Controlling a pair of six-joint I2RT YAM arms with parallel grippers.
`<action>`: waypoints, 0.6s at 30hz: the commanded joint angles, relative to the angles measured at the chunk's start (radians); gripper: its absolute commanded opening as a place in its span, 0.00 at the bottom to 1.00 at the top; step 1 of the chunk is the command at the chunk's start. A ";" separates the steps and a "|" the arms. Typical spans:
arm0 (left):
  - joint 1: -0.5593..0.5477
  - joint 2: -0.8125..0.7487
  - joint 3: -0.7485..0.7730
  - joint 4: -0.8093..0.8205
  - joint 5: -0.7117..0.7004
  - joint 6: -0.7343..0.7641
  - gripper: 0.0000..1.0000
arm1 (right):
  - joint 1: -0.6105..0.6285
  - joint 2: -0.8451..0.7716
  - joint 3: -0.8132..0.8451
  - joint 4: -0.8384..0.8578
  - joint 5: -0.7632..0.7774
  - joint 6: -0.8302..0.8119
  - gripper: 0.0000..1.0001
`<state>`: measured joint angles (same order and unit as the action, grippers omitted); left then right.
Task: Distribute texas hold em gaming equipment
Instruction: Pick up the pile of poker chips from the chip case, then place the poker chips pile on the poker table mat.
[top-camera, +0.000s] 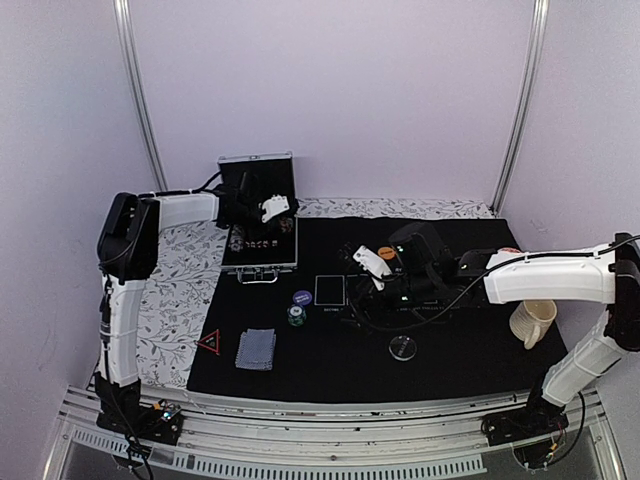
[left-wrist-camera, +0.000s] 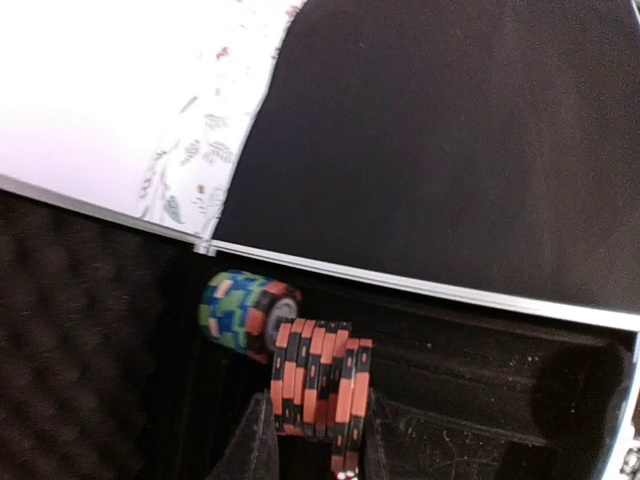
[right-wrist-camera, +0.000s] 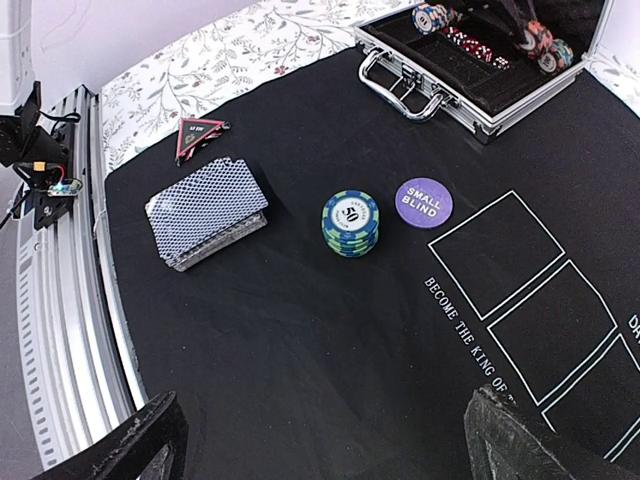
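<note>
My left gripper (top-camera: 262, 224) is inside the open metal case (top-camera: 258, 262) at the back left. In the left wrist view it (left-wrist-camera: 318, 430) is shut on a stack of red-black chips (left-wrist-camera: 318, 375), held on edge. A green-blue chip roll (left-wrist-camera: 240, 310) lies behind them. My right gripper (top-camera: 362, 285) hovers open and empty over the black mat (top-camera: 460, 360), its fingers (right-wrist-camera: 130, 450) wide apart. The card deck (right-wrist-camera: 207, 210), red triangle marker (right-wrist-camera: 200, 135), green-blue chip stack (right-wrist-camera: 350, 222) and purple "small blind" disc (right-wrist-camera: 424, 203) lie ahead of it.
A clear disc (top-camera: 403, 348) lies on the mat near the front. An orange chip (top-camera: 386, 253) shows by the right wrist. A cream cup (top-camera: 531, 322) stands at the right. The case (right-wrist-camera: 480, 70) holds more chips and red dice. Floral cloth (top-camera: 180, 290) borders the mat.
</note>
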<state>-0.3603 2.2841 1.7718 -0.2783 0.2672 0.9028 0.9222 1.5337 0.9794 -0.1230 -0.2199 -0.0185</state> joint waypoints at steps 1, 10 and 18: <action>0.009 -0.091 -0.010 0.053 -0.005 -0.101 0.00 | -0.004 -0.047 -0.023 0.002 0.006 0.011 0.99; 0.000 -0.391 -0.248 0.192 0.176 -0.655 0.00 | -0.003 -0.121 -0.020 -0.016 0.079 0.014 0.99; -0.160 -0.613 -0.541 0.265 0.294 -1.163 0.00 | -0.005 -0.193 0.032 -0.167 0.189 0.068 0.99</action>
<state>-0.4034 1.7447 1.3460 -0.0792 0.4713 0.0631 0.9222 1.3865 0.9695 -0.1951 -0.0921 0.0151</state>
